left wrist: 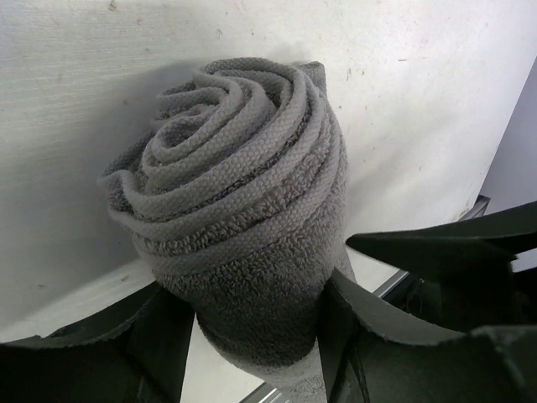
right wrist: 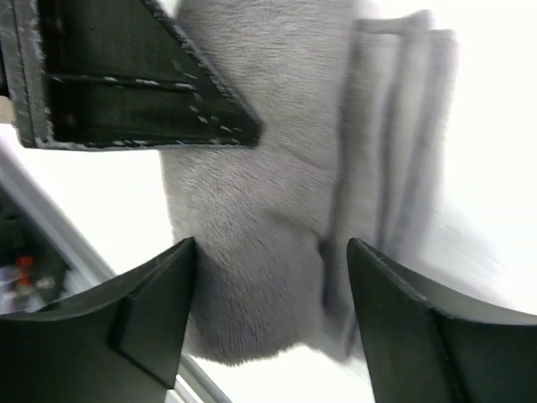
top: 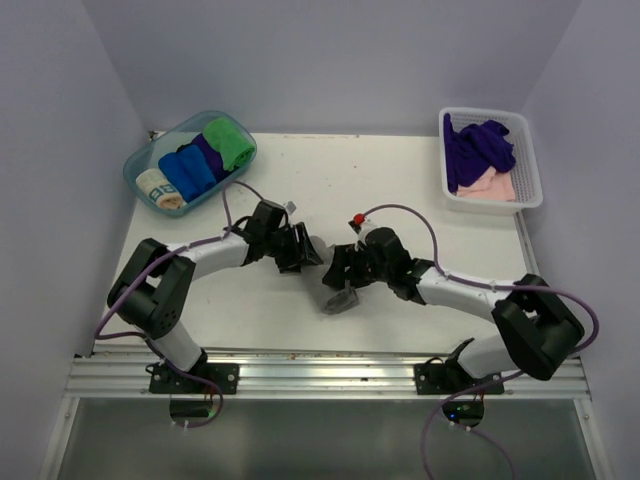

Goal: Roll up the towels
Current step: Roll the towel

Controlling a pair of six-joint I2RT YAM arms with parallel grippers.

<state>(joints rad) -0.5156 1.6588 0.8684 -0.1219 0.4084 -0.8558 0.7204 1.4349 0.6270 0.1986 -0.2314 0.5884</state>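
Left wrist view: left claw [left wrist: 256,332] pinches rolled grey towel [left wrist: 243,193]; right claw [right wrist: 270,252] spread.

Bright light, blurred right-wrist view

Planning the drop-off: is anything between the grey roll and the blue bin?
No loose object shows between grey towel and blue bin; only the left arm and its cable cross that line.

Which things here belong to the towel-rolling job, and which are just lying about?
Job: grey rolled towel; purple towel and pink towel waiting in the white basket; finished rolls in the blue bin.
Just there: aluminium rail; purple cables.
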